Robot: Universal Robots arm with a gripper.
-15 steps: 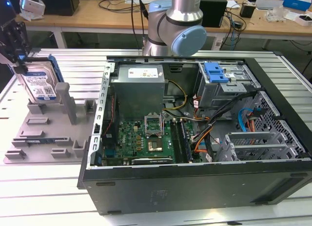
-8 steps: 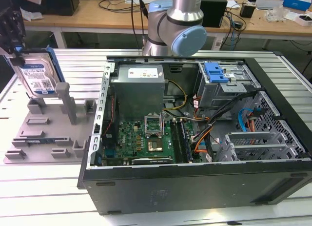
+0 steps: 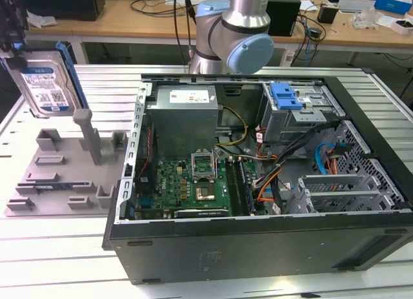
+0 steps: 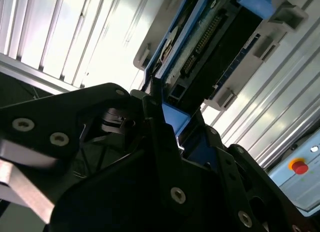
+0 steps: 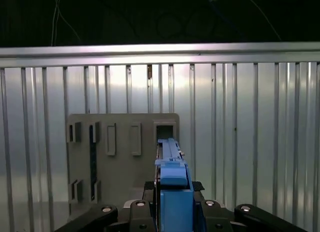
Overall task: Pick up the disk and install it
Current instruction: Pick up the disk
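Computer case (image 3: 258,247) sits open at centre and right of the exterior view; its rim and loose cables (image 3: 271,176) could snag anything carried in. Grey fixture plate (image 3: 58,176) lies lower left, and the disk (image 3: 46,86) hangs above it at upper left, clamped edge-on in the gripper (image 5: 173,188). Gripped by one edge alone, it could tilt or slip. The contact itself is cropped at the frame edge; the drive bay (image 3: 310,115) is hard to judge for depth.

A robotics lab or workshop: an opened computer (image 3: 258,247) on a ribbed metal tabletop (image 3: 58,260), a robot arm (image 3: 239,41), cable-strewn wooden desks (image 3: 129,21) behind.
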